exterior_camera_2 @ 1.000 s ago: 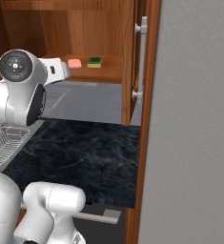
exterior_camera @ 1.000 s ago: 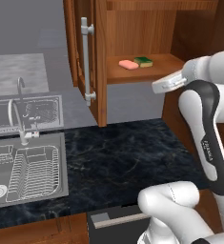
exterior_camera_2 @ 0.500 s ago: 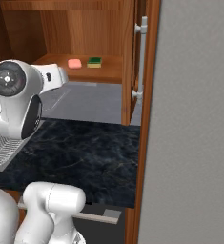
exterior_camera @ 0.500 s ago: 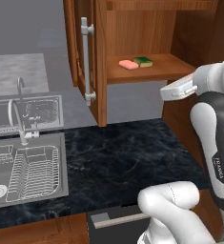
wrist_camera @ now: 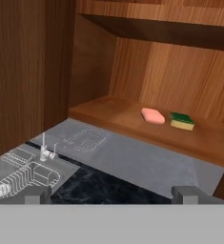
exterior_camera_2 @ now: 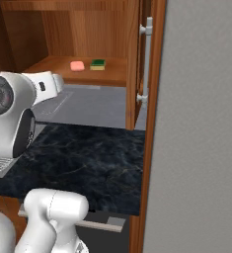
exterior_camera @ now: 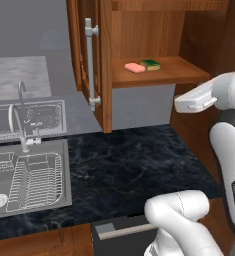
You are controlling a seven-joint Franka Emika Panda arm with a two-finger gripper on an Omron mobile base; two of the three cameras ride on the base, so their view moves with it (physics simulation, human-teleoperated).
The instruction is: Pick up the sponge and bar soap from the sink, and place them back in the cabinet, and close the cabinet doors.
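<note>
The salmon-pink bar soap point(exterior_camera: 135, 67) point(exterior_camera_2: 77, 65) point(wrist_camera: 153, 116) and the dark green sponge point(exterior_camera: 150, 64) point(exterior_camera_2: 97, 64) point(wrist_camera: 182, 120) lie side by side on the shelf of the open cabinet point(exterior_camera: 174, 74) point(wrist_camera: 108, 112). My gripper point(wrist_camera: 111, 194) is open and empty, its fingertips point(wrist_camera: 37, 193) wide apart, looking at the shelf from in front and slightly above. The white hand point(exterior_camera: 195, 99) point(exterior_camera_2: 47, 86) hovers over the counter, clear of the shelf. Both cabinet doors stand open: the left one point(exterior_camera: 105, 65) and the right one point(exterior_camera_2: 134, 64). The sink point(exterior_camera: 59, 190) point(wrist_camera: 18, 178) sits at lower left.
A dark marble counter point(exterior_camera: 134, 165) point(exterior_camera_2: 88, 158) runs under the cabinet. The faucet point(exterior_camera: 21, 120) stands behind the sink with a wire rack point(exterior_camera: 36, 180) in the basin. A dark drawer with a silver handle point(exterior_camera: 124, 230) is below. A tall grey panel point(exterior_camera_2: 201, 123) blocks the right.
The arm has drawn its hand back from the cabinet shelf and a little lower, out over the counter. Soap, sponge and doors have not moved.
</note>
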